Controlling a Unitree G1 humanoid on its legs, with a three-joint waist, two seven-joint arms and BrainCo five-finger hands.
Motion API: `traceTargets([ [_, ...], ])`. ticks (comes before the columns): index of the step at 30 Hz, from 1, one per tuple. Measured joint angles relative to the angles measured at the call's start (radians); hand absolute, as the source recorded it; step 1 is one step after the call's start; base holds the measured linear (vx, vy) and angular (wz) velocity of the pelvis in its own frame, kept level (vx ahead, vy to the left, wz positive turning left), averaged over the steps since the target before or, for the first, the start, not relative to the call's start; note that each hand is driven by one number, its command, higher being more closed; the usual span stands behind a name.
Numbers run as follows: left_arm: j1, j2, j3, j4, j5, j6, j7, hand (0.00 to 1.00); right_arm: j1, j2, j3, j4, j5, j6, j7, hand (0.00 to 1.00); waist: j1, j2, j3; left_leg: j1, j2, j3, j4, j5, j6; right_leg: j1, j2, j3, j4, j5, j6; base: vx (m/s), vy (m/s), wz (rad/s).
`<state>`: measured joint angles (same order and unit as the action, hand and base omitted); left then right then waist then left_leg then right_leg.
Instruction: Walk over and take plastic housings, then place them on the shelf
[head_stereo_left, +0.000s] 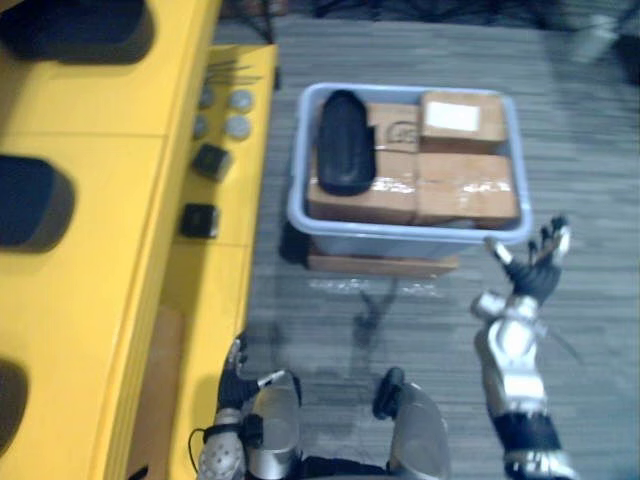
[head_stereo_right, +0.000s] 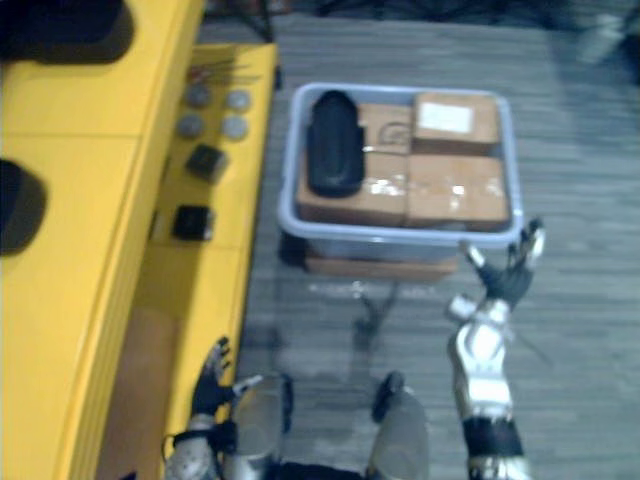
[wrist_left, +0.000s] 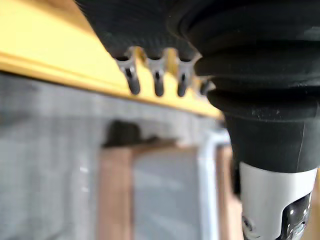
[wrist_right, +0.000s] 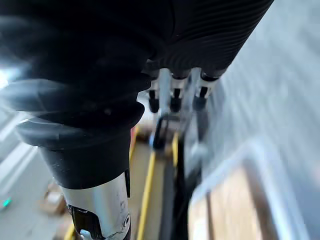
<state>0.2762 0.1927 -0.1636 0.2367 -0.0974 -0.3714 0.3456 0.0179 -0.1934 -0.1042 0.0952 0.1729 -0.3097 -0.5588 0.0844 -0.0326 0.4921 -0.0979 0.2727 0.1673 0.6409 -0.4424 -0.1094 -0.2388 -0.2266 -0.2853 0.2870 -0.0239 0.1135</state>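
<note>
Heads up, neither hand is carrying anything right now. The black plastic housing (head_stereo_left: 345, 142) lies on top of the cardboard boxes (head_stereo_left: 465, 185) in the blue-grey bin (head_stereo_left: 400, 243), over on the bin's left side, upper middle of the frame. Your right hand (head_stereo_left: 535, 270) hangs at the lower right, just beside the bin's near right corner, with its fingers spread wide. Your left hand (head_stereo_left: 236, 385) sits low at the bottom left, fingers loose and straight, right next to the yellow shelf (head_stereo_left: 90, 250).

What I'd worry about:
- The housing is on the opposite side of the bin from the raised hand. If you reach diagonally, I'd guess the wrist catches the rim and shoves the bin on its wooden board (head_stereo_left: 380, 264).
- The shell looks smooth and rounded, so a one-sided pinch could let it squirt out and drop between the boxes and the wall.
- The left hand is close to the shelf edge. Swing it up carelessly and it probably bangs the ledge or knocks the small black blocks (head_stereo_left: 199, 220) and grey discs (head_stereo_left: 238, 127) there.
</note>
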Motion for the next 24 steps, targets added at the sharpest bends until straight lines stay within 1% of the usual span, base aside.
traceTargets([
  [1,0.0,0.0,0.009,-0.002,0.0,0.0,0.007,0.0,0.024,0.011,0.0,-0.013,0.0,0.0,0.008,0.0,0.0,-0.01,-0.006,0.007,0.016,0.005,0.006,-0.009,-0.016,-0.004,0.002,-0.005,0.002,0.022,0.002,0.11,-0.183,-0.35],
  [2,-0.003,-0.006,0.018,-0.003,0.0,0.003,0.018,0.0,0.054,0.026,0.0,-0.031,0.001,0.0,0.02,0.0,-0.001,-0.014,-0.012,0.019,0.041,0.006,0.011,-0.017,-0.035,-0.002,0.013,-0.023,0.015,0.075,0.0,0.2,-0.214,-0.23],
  [3,-0.012,-0.01,0.019,-0.002,0.001,0.006,0.028,0.0,0.07,0.032,-0.001,-0.041,0.001,0.0,0.037,0.0,-0.012,-0.013,-0.013,0.031,0.07,0.001,0.013,-0.017,-0.054,-0.001,0.037,-0.028,0.044,0.092,-0.024,0.19,-0.185,-0.14],
  [4,-0.024,-0.027,0.02,-0.003,0.003,0.013,0.034,0.0,0.08,0.036,-0.002,-0.044,0.004,0.0,0.055,0.0,-0.031,-0.001,-0.019,0.034,0.092,-0.018,0.002,-0.006,-0.075,-0.006,0.051,-0.045,0.085,0.074,-0.042,0.3,-0.269,0.03],
  [5,-0.043,-0.047,0.01,-0.006,0.006,0.036,0.031,0.0,0.095,0.039,-0.002,-0.044,0.007,0.001,0.071,0.0,-0.055,0.004,-0.022,0.076,0.099,-0.022,-0.051,0.009,-0.103,-0.01,0.052,-0.045,0.149,0.027,-0.046,0.26,-0.217,0.17],
  [6,-0.045,-0.06,0.0,-0.012,0.007,0.056,0.021,0.0,0.112,0.039,-0.001,-0.045,-0.004,0.007,0.088,0.0,-0.076,0.006,-0.035,0.126,0.097,-0.017,-0.103,0.026,-0.118,-0.011,0.044,-0.042,0.216,-0.038,-0.047,0.27,-0.215,0.21],
  [7,-0.041,-0.065,-0.006,-0.012,0.002,0.063,0.016,0.0,0.126,0.039,-0.001,-0.045,-0.01,0.01,0.095,0.0,-0.085,0.007,-0.047,0.14,0.094,-0.019,-0.116,0.037,-0.113,-0.013,0.041,-0.042,0.24,-0.068,-0.052,0.26,-0.227,0.14],
  [8,-0.027,-0.087,-0.011,-0.008,-0.022,0.074,-0.001,0.0,0.15,0.039,0.004,-0.045,-0.009,0.011,0.101,0.0,-0.097,0.011,-0.082,0.13,0.091,-0.026,-0.115,0.069,-0.066,-0.027,0.042,-0.044,0.269,-0.109,-0.062,0.29,-0.308,-0.04],
  [9,-0.019,-0.097,-0.014,0.006,-0.055,0.08,-0.015,0.0,0.164,0.039,0.006,-0.046,0.004,0.011,0.103,0.0,-0.099,0.017,-0.106,0.099,0.09,-0.039,-0.088,0.128,0.031,-0.026,0.053,-0.045,0.252,-0.122,-0.071,0.28,-0.331,-0.1],
  [10,-0.018,-0.103,-0.014,0.014,-0.058,0.082,-0.019,0.0,0.17,0.038,0.006,-0.046,0.008,0.01,0.108,0.0,-0.099,0.02,-0.112,0.082,0.09,-0.045,-0.072,0.167,0.071,-0.018,0.061,-0.047,0.231,-0.123,-0.074,0.23,-0.319,-0.15],
  [11,-0.01,-0.105,-0.013,0.027,-0.065,0.081,-0.028,0.0,0.18,0.037,0.005,-0.047,0.011,0.01,0.132,0.0,-0.1,0.025,-0.118,0.064,0.096,-0.04,-0.053,0.257,0.098,0.005,0.076,-0.051,0.187,-0.119,-0.088,0.23,-0.305,-0.09],
  [12,0.001,-0.106,-0.014,0.033,-0.098,0.081,-0.04,0.0,0.185,0.033,0.004,-0.049,0.023,0.01,0.163,0.0,-0.104,0.03,-0.122,0.062,0.105,-0.02,-0.056,0.333,0.092,0.033,0.088,-0.06,0.146,-0.114,-0.105,0.22,-0.288,-0.05],
  [13,0.002,-0.109,-0.016,0.041,-0.103,0.081,-0.045,0.0,0.188,0.029,0.001,-0.049,0.033,0.009,0.181,0.0,-0.105,0.034,-0.126,0.06,0.104,-0.014,-0.056,0.346,0.085,0.042,0.089,-0.064,0.129,-0.11,-0.114,0.22,-0.228,0.01],
  [15,0.001,-0.128,-0.018,0.06,-0.099,0.075,-0.046,0.0,0.203,0.011,-0.004,-0.049,0.056,-0.001,0.254,0.0,-0.107,0.044,-0.134,0.037,0.06,-0.01,-0.048,0.306,0.02,0.083,0.09,-0.077,0.062,-0.102,-0.125,0.18,-0.161,0.11],
  [16,0.003,-0.127,-0.018,0.06,-0.099,0.072,-0.046,0.0,0.204,0.006,-0.002,-0.049,0.072,-0.002,0.276,0.0,-0.106,0.048,-0.136,0.028,0.05,0.002,-0.048,0.295,0.014,0.093,0.09,-0.085,0.048,-0.101,-0.125,0.15,-0.101,0.3],
  [17,0.003,-0.125,-0.016,0.06,-0.1,0.071,-0.047,0.0,0.206,0.003,0.0,-0.049,0.101,-0.011,0.312,0.0,-0.107,0.056,-0.14,0.009,0.035,0.029,-0.062,0.279,0.015,0.125,0.094,-0.107,0.014,-0.098,-0.123,0.14,-0.054,0.35],
  [18,0.003,-0.123,-0.014,0.06,-0.1,0.07,-0.047,0.0,0.207,0.003,0.002,-0.047,0.118,-0.019,0.326,0.0,-0.107,0.057,-0.141,0.005,0.023,0.042,-0.078,0.271,0.017,0.145,0.095,-0.118,-0.002,-0.096,-0.121,0.15,-0.029,0.49],
  [20,0.011,-0.122,-0.013,0.061,-0.1,0.069,-0.06,0.0,0.176,0.001,0.022,-0.042,0.16,-0.052,0.356,0.0,-0.095,0.063,-0.145,-0.026,-0.027,0.055,-0.171,0.266,0.017,0.195,0.091,-0.148,-0.057,-0.08,-0.104,0.1,0.041,0.38],
  [21,0.013,-0.122,-0.013,0.063,-0.1,0.069,-0.066,0.0,0.155,0.001,0.027,-0.032,0.167,-0.062,0.358,0.0,-0.094,0.064,-0.146,-0.038,-0.039,0.053,-0.195,0.266,0.017,0.204,0.086,-0.154,-0.069,-0.075,-0.097,0.06,0.143,0.19],
  [22,0.017,-0.122,-0.015,0.068,-0.1,0.069,-0.078,0.0,0.109,-0.002,0.045,0.001,0.179,-0.081,0.357,0.0,-0.086,0.065,-0.147,-0.045,-0.069,0.053,-0.266,0.293,0.022,0.207,0.068,-0.154,-0.073,-0.068,-0.082,0.06,0.171,0.05],
  [23,0.026,-0.124,-0.018,0.07,-0.1,0.07,-0.086,0.0,0.069,-0.013,0.051,0.029,0.183,-0.084,0.353,0.0,-0.081,0.078,-0.153,-0.048,-0.08,0.054,-0.327,0.365,0.017,0.205,0.064,-0.15,-0.074,-0.066,-0.061,0.06,0.23,-0.02],
  [24,0.027,-0.122,-0.016,0.079,-0.1,0.074,-0.091,0.0,0.034,-0.01,0.058,0.064,0.179,-0.084,0.34,0.0,-0.07,0.082,-0.157,-0.04,-0.098,0.053,-0.338,0.347,0.015,0.206,0.049,-0.143,-0.075,-0.062,-0.044,0.07,0.27,0.1],
])
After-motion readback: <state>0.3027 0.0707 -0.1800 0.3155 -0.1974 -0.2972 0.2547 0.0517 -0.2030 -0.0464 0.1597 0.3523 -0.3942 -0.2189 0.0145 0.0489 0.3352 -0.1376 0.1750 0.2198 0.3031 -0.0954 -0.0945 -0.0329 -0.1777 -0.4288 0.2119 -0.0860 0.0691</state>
